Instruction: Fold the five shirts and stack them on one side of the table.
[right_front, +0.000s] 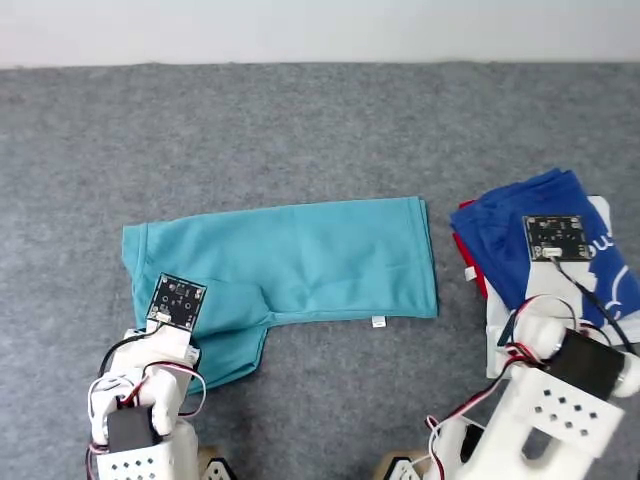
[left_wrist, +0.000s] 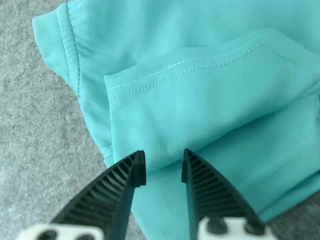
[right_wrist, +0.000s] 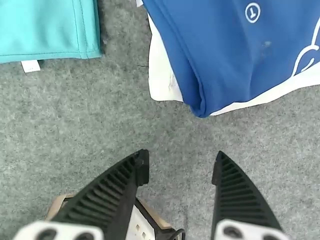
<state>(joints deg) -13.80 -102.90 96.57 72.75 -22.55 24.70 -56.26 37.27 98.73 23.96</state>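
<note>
A teal shirt (right_front: 300, 255) lies spread across the middle of the grey table, one sleeve folded inward at its left end. My left gripper (left_wrist: 164, 167) hovers open just above that folded sleeve (left_wrist: 210, 100), nothing between its fingers. At the right edge sits a pile of shirts (right_front: 545, 250), a blue one (right_wrist: 235, 45) on top of white and red ones. My right gripper (right_wrist: 180, 170) stands open over bare table in front of the pile, beside the teal shirt's hem (right_wrist: 50, 27).
The grey felt table (right_front: 300, 120) has free room behind the teal shirt and between the two arms at the front. A small white tag (right_front: 378, 321) sticks out of the teal shirt's front edge.
</note>
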